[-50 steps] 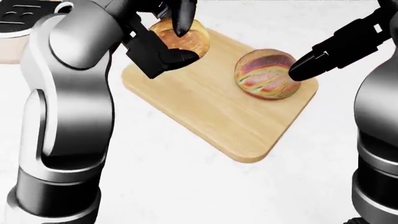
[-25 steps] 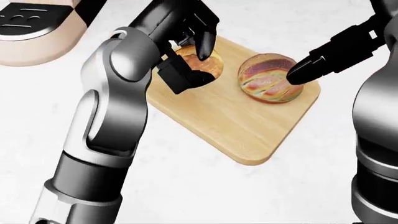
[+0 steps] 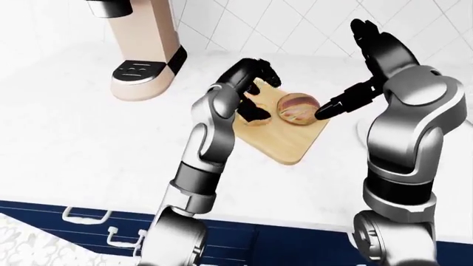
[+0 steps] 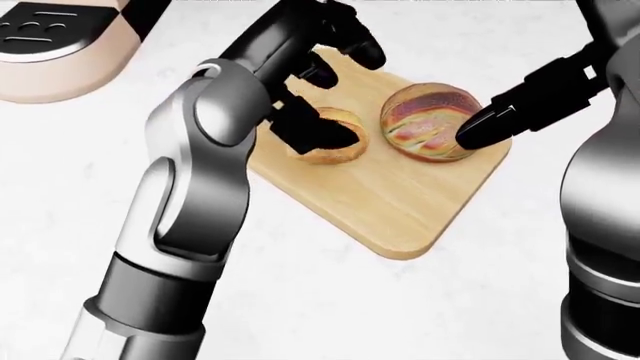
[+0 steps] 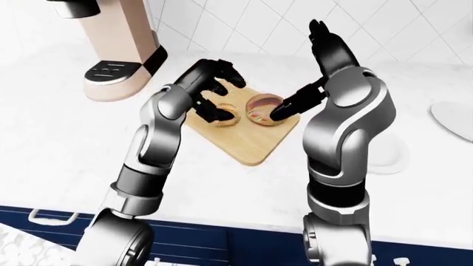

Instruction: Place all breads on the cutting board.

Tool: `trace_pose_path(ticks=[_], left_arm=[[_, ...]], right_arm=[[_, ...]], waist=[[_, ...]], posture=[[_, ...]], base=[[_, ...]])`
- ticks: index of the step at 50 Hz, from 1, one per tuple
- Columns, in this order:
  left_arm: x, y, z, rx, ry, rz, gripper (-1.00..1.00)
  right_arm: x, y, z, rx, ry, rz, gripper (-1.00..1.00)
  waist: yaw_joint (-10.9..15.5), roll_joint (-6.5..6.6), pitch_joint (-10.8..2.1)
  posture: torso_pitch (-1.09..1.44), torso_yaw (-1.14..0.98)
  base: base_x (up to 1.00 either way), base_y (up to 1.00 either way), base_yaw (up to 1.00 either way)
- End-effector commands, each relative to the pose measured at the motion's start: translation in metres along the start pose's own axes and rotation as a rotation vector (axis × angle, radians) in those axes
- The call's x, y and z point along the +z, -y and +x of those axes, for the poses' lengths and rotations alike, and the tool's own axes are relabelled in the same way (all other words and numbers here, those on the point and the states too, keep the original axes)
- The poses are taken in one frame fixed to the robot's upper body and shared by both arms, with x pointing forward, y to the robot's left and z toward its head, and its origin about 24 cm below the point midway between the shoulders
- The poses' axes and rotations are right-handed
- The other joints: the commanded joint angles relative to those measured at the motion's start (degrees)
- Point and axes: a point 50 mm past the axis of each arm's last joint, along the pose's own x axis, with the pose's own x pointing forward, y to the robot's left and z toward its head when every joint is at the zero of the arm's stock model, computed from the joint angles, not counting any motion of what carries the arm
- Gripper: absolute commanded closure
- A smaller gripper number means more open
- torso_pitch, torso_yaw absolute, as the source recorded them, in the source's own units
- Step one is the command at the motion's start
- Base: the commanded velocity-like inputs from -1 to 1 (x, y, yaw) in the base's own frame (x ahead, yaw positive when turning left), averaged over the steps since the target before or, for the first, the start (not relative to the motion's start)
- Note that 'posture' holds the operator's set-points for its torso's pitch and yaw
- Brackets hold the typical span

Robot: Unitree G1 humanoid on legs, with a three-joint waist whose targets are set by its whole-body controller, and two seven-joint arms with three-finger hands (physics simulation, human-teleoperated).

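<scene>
All three pictures are bright and evenly lit, with the flat, clean look of a render. The white counter is close to overexposed, so its surface shows almost no texture. The light seems to come from above: the cutting board throws only a thin, soft shadow along its lower edge, and the left arm gives a faint grey shadow on the counter. The grey arm shells carry soft, wide highlights, while the black left hand has small glossy reflections. Everything is sharp, with no blur, no grain, and no visible bending at the edges.
</scene>
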Motion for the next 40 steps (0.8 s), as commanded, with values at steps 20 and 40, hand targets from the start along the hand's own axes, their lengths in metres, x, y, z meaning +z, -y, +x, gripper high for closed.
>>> trace_pose_path(ticks=[20, 40], left_arm=[[0.028, -0.074, 0.003, 0.158, 0.036, -0.044, -1.0], [0.005, -0.146, -0.109, 0.345, 0.042, -0.079, -1.0]], right_arm=[[0.032, 0.015, 0.013, -0.06, 0.062, 0.015, -1.0], [0.018, 0.081, -0.059, -0.185, 0.081, 0.012, -1.0]], waist=[[-0.17, 0.11, -1.56], [-0.33, 0.91, -0.28]], posture=[[0.0, 0.0], [0.0, 0.0]], base=[[0.0, 0.0, 0.0], [0.0, 0.0, 0.0]])
